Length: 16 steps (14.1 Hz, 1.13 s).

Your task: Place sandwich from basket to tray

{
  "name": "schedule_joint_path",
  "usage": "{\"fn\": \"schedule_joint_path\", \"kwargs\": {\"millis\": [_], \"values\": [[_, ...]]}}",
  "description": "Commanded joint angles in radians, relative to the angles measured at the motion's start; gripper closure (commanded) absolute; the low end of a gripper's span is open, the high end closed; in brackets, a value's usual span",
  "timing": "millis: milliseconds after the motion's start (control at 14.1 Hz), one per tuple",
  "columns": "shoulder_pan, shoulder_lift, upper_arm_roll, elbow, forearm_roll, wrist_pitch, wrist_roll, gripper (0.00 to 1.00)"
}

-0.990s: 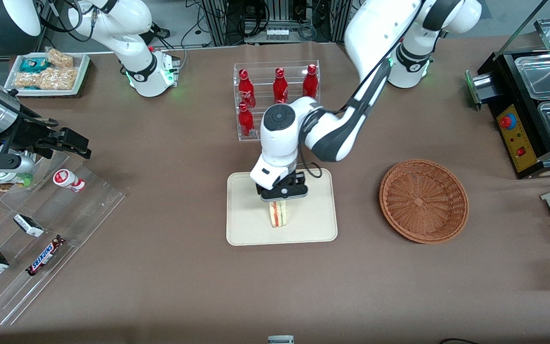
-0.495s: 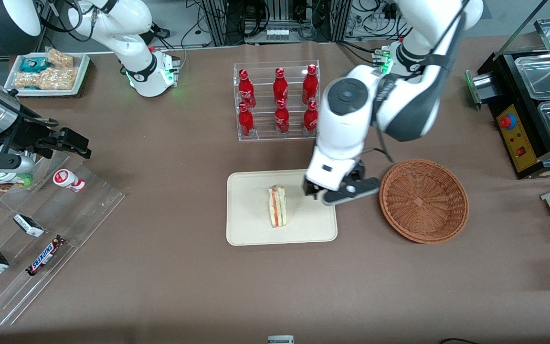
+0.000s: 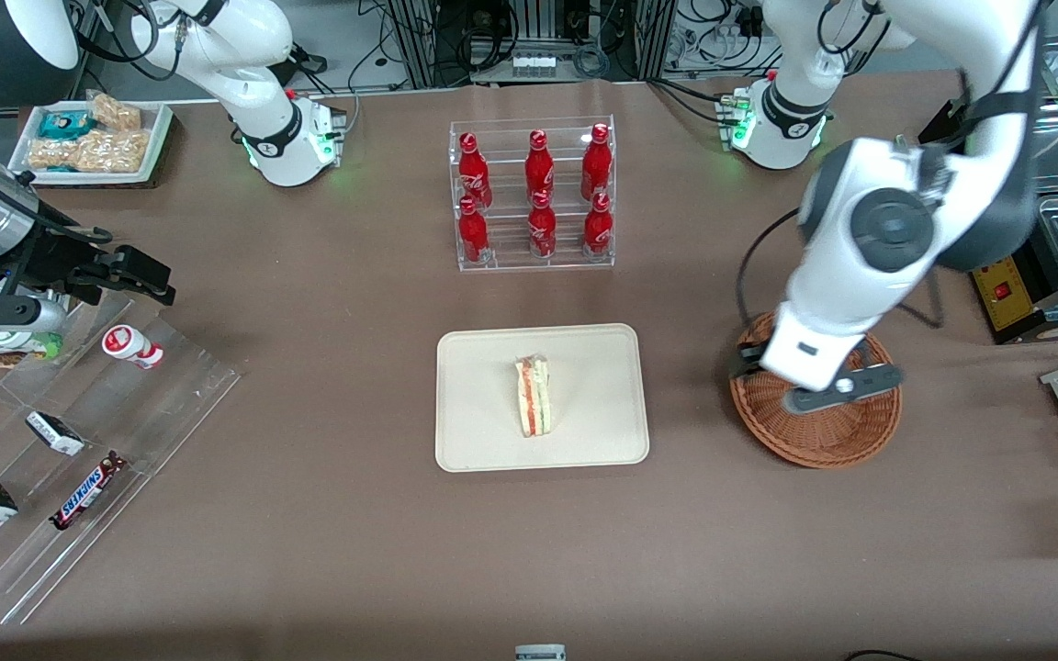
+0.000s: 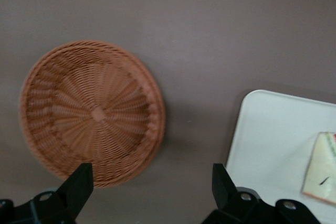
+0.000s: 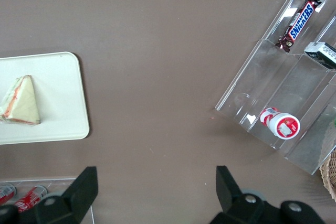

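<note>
The sandwich (image 3: pixel 534 397), a pale wedge with red, orange and green layers, lies alone in the middle of the cream tray (image 3: pixel 483 431). It also shows in the left wrist view (image 4: pixel 320 169) and the right wrist view (image 5: pixel 21 100), on the tray (image 4: pixel 268 140) (image 5: pixel 58 98). The reddish-brown wicker basket (image 3: pixel 814 441) is empty (image 4: pixel 92 111). My left gripper (image 3: pixel 834 390) hangs above the basket, well away from the sandwich. It is open and empty (image 4: pixel 151 187), its fingers (image 4: pixel 79 182) wide apart.
A clear rack of red bottles (image 3: pixel 532 193) stands farther from the camera than the tray. A stepped acrylic shelf with snack bars (image 3: pixel 79 431) and a small white snack tray (image 3: pixel 93 138) lie toward the parked arm's end. A black appliance (image 3: pixel 997 248) stands beside the basket.
My gripper let go of the sandwich on the tray, rose, and swung sideways from the tray to above the basket. The sandwich stays on the tray.
</note>
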Motion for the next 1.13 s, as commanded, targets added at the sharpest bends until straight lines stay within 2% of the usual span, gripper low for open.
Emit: {"fn": "schedule_joint_path", "kwargs": {"millis": [0,212,354,566,778,1061], "values": [[0.072,-0.087,-0.014,-0.061,-0.022,-0.063,0.1,0.0],[0.167,-0.141,-0.014,-0.063,-0.032,-0.142,0.276,0.0],[0.203,-0.194,-0.012,-0.056,-0.069,-0.214,0.393,0.0],[0.24,-0.247,-0.011,-0.02,-0.069,-0.295,0.574,0.0],[0.238,-0.248,0.035,0.06,-0.069,-0.341,0.639,0.0],[0.237,-0.234,0.043,0.063,-0.068,-0.346,0.661,0.0]]}}
